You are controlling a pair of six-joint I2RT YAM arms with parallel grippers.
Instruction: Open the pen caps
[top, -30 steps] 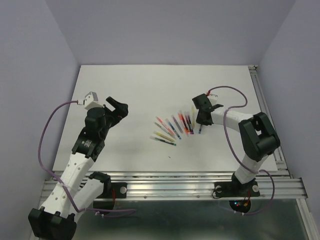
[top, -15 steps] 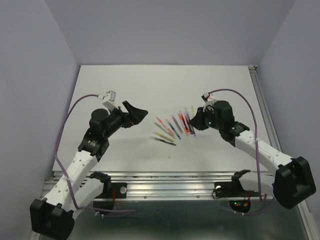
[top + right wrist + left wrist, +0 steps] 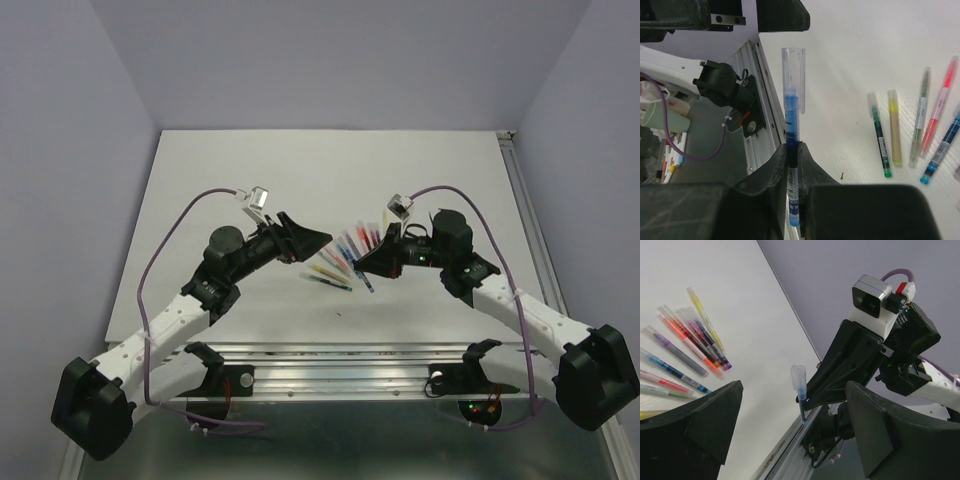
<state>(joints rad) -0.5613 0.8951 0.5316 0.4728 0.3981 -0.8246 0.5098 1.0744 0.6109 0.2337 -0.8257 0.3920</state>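
My right gripper [image 3: 362, 265] [image 3: 792, 150] is shut on a blue pen [image 3: 791, 125] [image 3: 370, 285], gripping its barrel and holding it off the table. The pen's clear cap [image 3: 793, 65] [image 3: 798, 376] sits on the end that points at my left gripper [image 3: 318, 240] [image 3: 795, 385]. That gripper is open wide, and the cap stands in line with its gap, a little ahead of the fingers [image 3: 695, 425] and touching neither. Several more capped pens [image 3: 340, 255] [image 3: 685, 340] lie fanned out on the white table [image 3: 250, 170].
Green [image 3: 880, 135], yellow [image 3: 895, 130] and pink pens lie side by side to the right in the right wrist view. The aluminium rail [image 3: 350, 365] runs along the table's near edge, with cables and arm bases below it. Purple walls close in the table.
Both arms swung inward toward the table's middle. My right gripper carried the blue pen from beside the pen row to the centre, and my open left gripper moved right to face it.
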